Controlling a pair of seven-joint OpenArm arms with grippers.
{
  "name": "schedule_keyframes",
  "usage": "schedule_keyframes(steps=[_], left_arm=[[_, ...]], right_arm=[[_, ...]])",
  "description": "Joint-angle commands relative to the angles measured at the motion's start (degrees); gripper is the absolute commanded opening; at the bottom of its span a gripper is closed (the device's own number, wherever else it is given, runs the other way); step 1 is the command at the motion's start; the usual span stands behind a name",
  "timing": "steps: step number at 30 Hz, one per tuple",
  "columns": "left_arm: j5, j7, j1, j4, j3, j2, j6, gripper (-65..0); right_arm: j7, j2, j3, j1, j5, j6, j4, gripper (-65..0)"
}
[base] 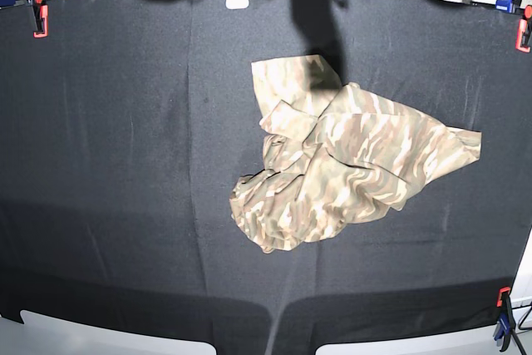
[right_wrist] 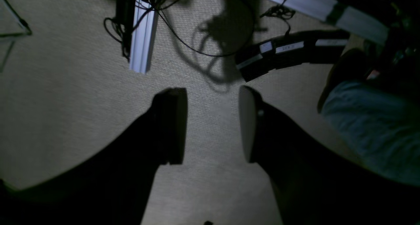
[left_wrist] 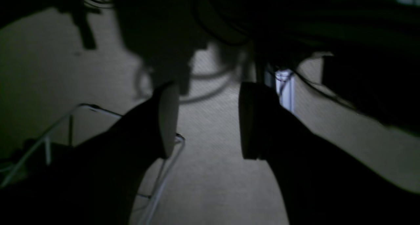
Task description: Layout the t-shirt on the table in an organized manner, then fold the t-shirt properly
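Off the bench, over the carpeted floor [right_wrist: 82, 103], my left tool [left_wrist: 208, 120] hangs with its jaws part open, holding and touching nothing. My right tool [right_wrist: 213, 124] is the same: jaws about half open, nothing between them. Both wrist views look down at the floor, with cables [right_wrist: 183, 37] and a pale rail [right_wrist: 142, 44] lying there, so both arms are away from the work surface; neither shows in the base view. The t-shirt [base: 349, 155] lies crumpled right of centre on the bench [base: 125, 164], well apart from both tools.
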Motion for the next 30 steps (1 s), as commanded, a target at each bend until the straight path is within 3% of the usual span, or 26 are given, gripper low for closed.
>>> schedule_keyframes(steps=[1,9,16,24,27,30], left_arm=[[-0.3,-0.4,1.3,0.9,0.0,-0.6,0.2,-37.1],[-5.3,0.0,8.9,14.7,-0.3,-2.8,0.3,-37.1],[-5.4,6.4,19.3,32.2,-7.1,-3.0,2.9,-37.1],[-5.4,6.8,29.5,45.2,-13.7,-3.1,2.9,-37.1],[-5.4,9.7,31.6,49.3,-14.2,-3.0,2.9,-37.1],[-5.4,16.6,32.7,54.4,-14.2,-3.0,2.9,-37.1]], right_arm=[[0.5,0.8,1.6,-2.3,0.4,-0.2,1.9,-39.6],[0.5,1.3,14.5,-11.9,2.9,0.2,15.1,-39.6],[-0.5,1.3,22.9,-15.3,2.8,0.3,20.7,-39.6],[-0.8,1.3,25.1,-21.5,2.8,2.8,28.4,-39.6],[-1.3,1.3,25.1,-22.9,2.8,2.8,31.7,-39.6],[-2.1,1.4,25.1,-23.7,2.8,2.9,34.7,-39.6]])
